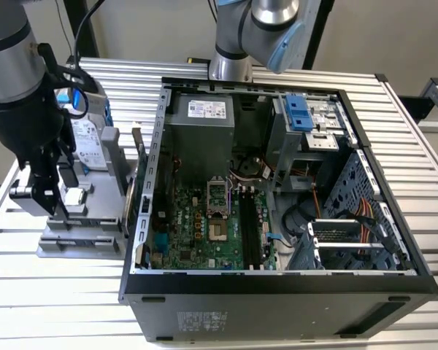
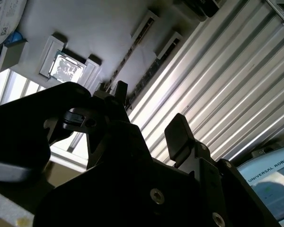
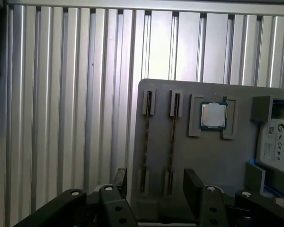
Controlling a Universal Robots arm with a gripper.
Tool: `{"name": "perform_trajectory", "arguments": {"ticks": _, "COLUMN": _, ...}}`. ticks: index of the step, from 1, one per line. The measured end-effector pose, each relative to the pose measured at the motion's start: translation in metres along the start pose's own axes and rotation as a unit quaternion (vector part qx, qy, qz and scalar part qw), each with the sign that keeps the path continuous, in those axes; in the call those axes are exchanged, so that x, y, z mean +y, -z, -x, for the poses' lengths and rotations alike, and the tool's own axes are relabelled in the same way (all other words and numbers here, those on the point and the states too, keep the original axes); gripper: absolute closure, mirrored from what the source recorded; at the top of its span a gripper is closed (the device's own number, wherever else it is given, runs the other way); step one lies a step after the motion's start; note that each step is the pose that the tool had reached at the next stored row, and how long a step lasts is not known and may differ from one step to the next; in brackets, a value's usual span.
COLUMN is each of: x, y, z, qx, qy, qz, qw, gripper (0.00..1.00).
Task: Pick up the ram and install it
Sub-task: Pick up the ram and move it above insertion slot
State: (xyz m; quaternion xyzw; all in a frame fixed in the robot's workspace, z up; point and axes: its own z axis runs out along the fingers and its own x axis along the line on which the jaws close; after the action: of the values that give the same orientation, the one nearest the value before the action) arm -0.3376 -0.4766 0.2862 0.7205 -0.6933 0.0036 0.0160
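2 ram sticks (image 3: 146, 142) blw spread gripper (image 3: 155, 174).

The table (image 3: 61, 94) is shiny ribbed metal, the tray (image 3: 213, 156) matt plastic.

Clear air lies under my spread fingers (image 3: 193, 182), down to the tray (image 3: 217, 161). The drive (image 1: 87, 142) stands close beside me. The case (image 1: 152, 146) wall hems the tray on the exterior view's right.

A ribbed aluminium table (image 1: 423, 182) stands before a pale wall (image 1: 160, 25).
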Motion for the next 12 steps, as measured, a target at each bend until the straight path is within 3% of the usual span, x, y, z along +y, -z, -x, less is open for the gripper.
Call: {"name": "perform_trajectory", "arguments": {"ticks": 12, "x": 0.0, "y": -0.0083, "z": 0.0001, "qx": 0.0, "qy": -0.009, "qz": 0.0003, "qw": 1.0, "gripper": 0.0}}
